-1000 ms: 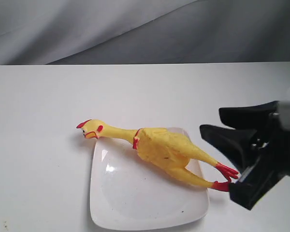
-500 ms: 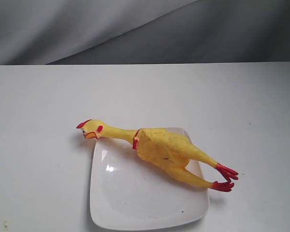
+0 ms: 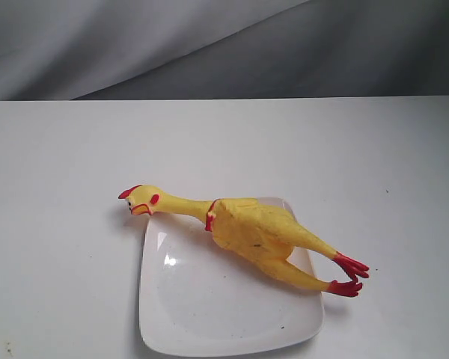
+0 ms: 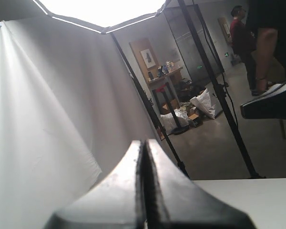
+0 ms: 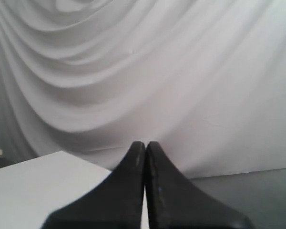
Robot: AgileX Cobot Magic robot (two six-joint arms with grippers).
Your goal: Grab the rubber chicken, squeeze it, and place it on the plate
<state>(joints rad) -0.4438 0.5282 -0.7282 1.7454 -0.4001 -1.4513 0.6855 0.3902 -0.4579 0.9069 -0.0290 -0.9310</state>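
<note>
The yellow rubber chicken (image 3: pixel 251 228) lies across the far part of the white square plate (image 3: pixel 209 307). Its head with the red comb hangs over the plate's far left corner, and its red feet stick out past the right rim. Neither gripper shows in the exterior view. In the left wrist view my left gripper (image 4: pixel 144 143) is shut with nothing between its fingers and points away from the table toward the room. My right gripper (image 5: pixel 145 144) is shut too, empty, facing the white draped backdrop.
The plate sits on a white tabletop (image 3: pixel 75 164) with a grey-white cloth backdrop (image 3: pixel 209 45) behind it. In the left wrist view, light stands (image 4: pixel 214 86), clutter and a person (image 4: pixel 240 28) show beyond the table.
One second ago the right gripper stood open just right of the chicken's feet; it has since pulled out of the exterior view. Chicken and plate have not moved.
</note>
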